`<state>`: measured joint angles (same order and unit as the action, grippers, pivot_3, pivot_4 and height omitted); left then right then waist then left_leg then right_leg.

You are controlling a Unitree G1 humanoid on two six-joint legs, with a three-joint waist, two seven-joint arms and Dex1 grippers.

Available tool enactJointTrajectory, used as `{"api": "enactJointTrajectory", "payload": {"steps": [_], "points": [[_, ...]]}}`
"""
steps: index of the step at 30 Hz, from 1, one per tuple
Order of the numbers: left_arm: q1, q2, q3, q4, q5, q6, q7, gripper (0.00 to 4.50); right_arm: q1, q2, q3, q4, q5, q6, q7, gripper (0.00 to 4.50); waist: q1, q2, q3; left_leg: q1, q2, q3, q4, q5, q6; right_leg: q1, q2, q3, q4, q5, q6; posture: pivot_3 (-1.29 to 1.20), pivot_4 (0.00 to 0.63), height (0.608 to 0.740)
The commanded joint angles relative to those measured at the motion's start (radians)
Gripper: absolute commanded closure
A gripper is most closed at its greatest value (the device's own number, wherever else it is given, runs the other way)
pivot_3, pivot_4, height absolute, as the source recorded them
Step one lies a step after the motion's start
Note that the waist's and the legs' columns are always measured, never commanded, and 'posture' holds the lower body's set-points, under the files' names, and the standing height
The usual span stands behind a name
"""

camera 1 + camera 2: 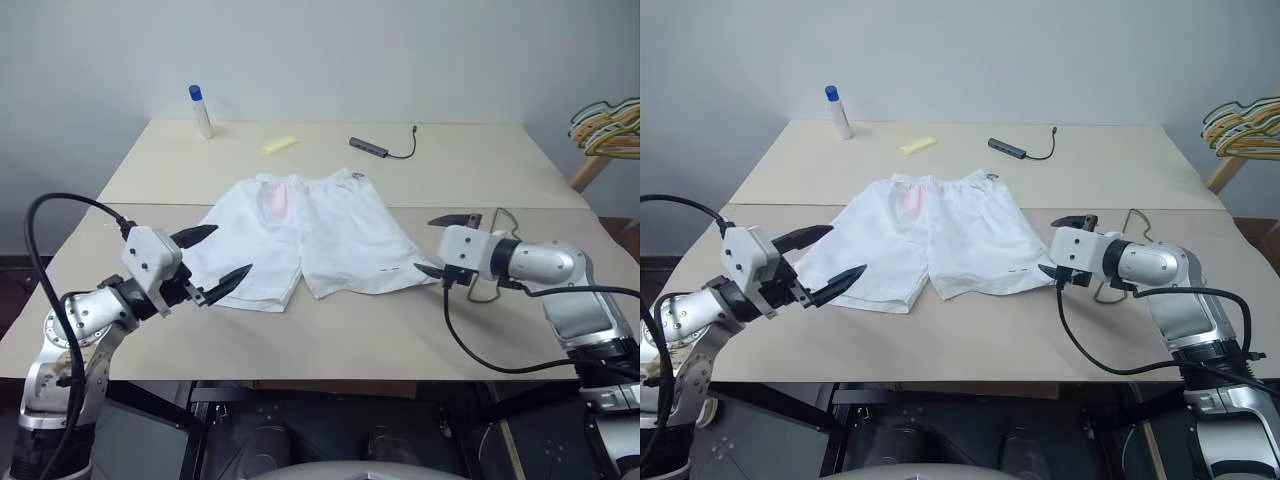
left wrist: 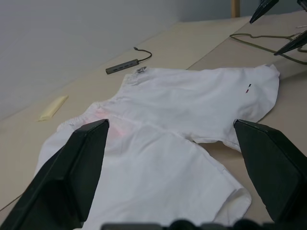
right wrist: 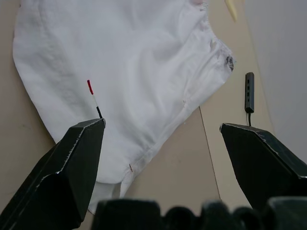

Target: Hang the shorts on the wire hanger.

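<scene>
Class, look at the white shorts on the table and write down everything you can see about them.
The shorts are white cloth, lying flat and spread out on the tan table, gathered waistband toward the far wall, both legs toward the robot. A faint pink patch shows near the waist, and a small red-and-dark mark near one hem. The cloth is lightly creased. Nothing holds them: the left tool and the right tool hover open at either side.

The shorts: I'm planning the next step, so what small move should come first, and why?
Probably lower the open left pincer onto the near leg hem of the shorts. They lie flat and ungrasped on the table, and the wire hanger rests beside the open right pincer.
</scene>
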<state>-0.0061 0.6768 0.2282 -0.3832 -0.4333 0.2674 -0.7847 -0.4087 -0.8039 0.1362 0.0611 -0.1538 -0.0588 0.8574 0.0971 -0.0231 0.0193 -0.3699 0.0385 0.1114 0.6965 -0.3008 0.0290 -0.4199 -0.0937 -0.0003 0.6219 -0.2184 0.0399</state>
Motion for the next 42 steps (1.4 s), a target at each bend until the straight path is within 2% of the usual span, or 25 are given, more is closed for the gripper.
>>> {"api": "enactJointTrajectory", "payload": {"steps": [1,5,10,15,23,30,33,42], "points": [[-0.052,0.007,-0.028,-0.018,0.013,0.007,0.009,0.0,-0.006,-0.014,-0.036,-0.032,0.003,0.004,-0.018,0.03,-0.001,0.0,0.0,0.0,0.0,0.0,0.0,0.0,0.0,0.0,0.0,0.0,0.0,0.0,0.0,0.15,0.0,0.74],[-0.118,0.0,-0.107,0.022,0.047,0.002,-0.009,0.0,0.0,-0.024,-0.054,-0.057,0.011,0.031,-0.021,0.03,0.0,0.0,0.0,0.0,0.0,0.0,0.0,0.0,0.0,0.0,0.0,0.0,0.0,0.0,0.0,0.12,0.0,0.74],[-0.229,-0.029,-0.277,0.089,0.136,0.037,-0.02,0.0,0.045,-0.035,-0.081,-0.097,0.004,0.061,-0.045,0.03,-0.004,0.0,0.0,0.0,-0.001,0.0,0.001,0.0,-0.001,0.001,0.0,0.0,-0.001,0.0,0.0,0.09,0.0,0.74],[-0.402,-0.141,-0.485,0.227,0.236,0.1,-0.036,0.0,0.071,-0.033,-0.094,-0.122,-0.002,0.087,-0.07,0.03,-0.017,0.0,-0.001,0.0,-0.001,0.0,0.002,0.0,-0.001,0.001,0.0,0.0,0.0,0.0,0.0,0.06,0.0,0.74],[-0.557,-0.336,-0.638,0.496,0.347,0.123,-0.029,0.0,0.082,-0.037,-0.098,-0.133,-0.011,0.105,-0.093,0.03,-0.063,-0.001,-0.001,0.0,-0.002,-0.001,0.002,0.0,0.0,0.003,0.0,0.0,-0.003,0.0,0.0,0.03,0.0,0.74],[-0.638,-0.416,-0.697,0.681,0.486,0.093,0.047,0.0,0.087,-0.033,-0.102,-0.136,-0.02,0.112,-0.103,0.03,-0.088,-0.001,-0.001,0.0,-0.002,-0.002,0.002,-0.001,0.001,0.003,0.0,0.0,-0.004,0.0,0.001,0.02,0.0,0.74],[-0.662,-0.449,-0.709,0.759,0.523,0.072,0.057,0.62,0.083,-0.033,-0.098,-0.133,-0.023,0.111,-0.108,0.0,-0.088,-0.001,-0.001,0.0,-0.002,-0.002,0.002,-0.001,0.001,0.003,0.0,0.001,-0.004,0.0,0.001,0.02,0.0,0.74],[-0.66,-0.464,-0.695,0.791,0.547,0.064,0.043,3.67,0.061,-0.031,-0.095,-0.102,-0.034,0.111,-0.123,0.0,-0.087,0.0,-0.001,-0.001,-0.002,-0.002,0.002,-0.001,0.002,0.003,0.0,0.001,-0.004,0.001,0.001,0.03,0.0,0.74]]}}
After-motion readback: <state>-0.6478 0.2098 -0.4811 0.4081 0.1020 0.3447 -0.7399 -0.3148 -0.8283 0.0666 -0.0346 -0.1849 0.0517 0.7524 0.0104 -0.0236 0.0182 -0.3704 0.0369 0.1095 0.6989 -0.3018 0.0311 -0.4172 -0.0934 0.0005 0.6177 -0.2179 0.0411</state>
